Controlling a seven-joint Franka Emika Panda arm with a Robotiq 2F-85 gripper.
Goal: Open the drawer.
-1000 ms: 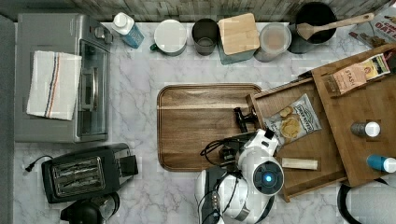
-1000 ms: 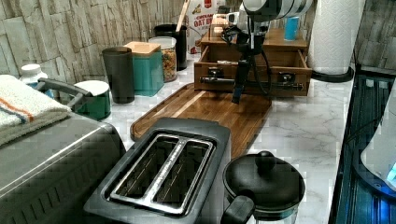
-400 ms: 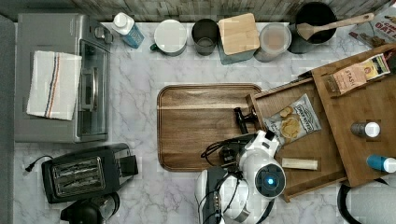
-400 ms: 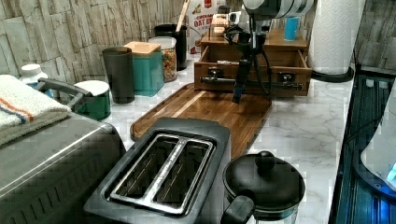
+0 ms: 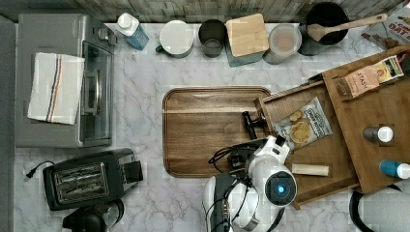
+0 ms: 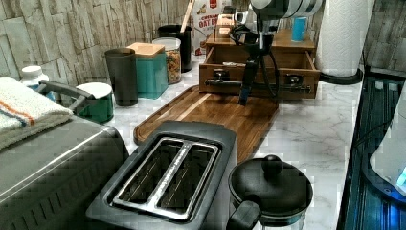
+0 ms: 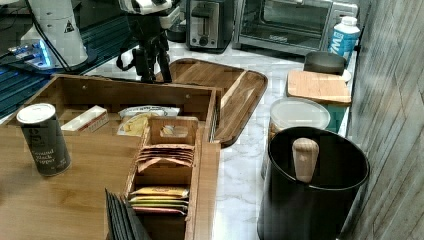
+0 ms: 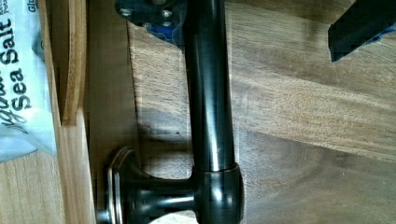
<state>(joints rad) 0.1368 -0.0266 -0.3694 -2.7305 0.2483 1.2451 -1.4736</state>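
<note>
fingers: spread apart, gripping nothing; in the wrist view one finger [image 8: 149, 14] lies against the bar and the other sits off over the board, well clear of it
gripper [image 8: 257, 23]: hangs pointing down, its tips low in front of the drawer face [image 6: 246, 91] [image 7: 150, 70]
handle [image 8: 210, 93]: long black bar running between the fingers, nearer one than the other; one mounting post shows past the fingertips [image 5: 251, 124] [image 6: 225, 82]
drawer [image 5: 333, 150]: just behind the fingers, pulled well out of its cabinet, its front panel [image 6: 258, 76] touching or overhanging the board's edge
cutting board [image 5: 208, 135]: directly under the fingers, flat on the marble counter [image 6: 215, 110] [image 8: 303, 93]
snack bag [image 5: 302, 124]: inside the drawer, just past the front panel from the fingers [image 8: 18, 70] [image 7: 140, 117]
pale stick [image 5: 309, 169]: on the drawer floor, beside the bag [image 7: 85, 120]
cabinet top [image 5: 367, 111]: beyond the open drawer, well away from the fingers
pepper tin [image 7: 44, 137]: upright on the cabinet top
tea sachets [image 7: 162, 155]: filed in a slot of the cabinet top, far from the fingers
</note>
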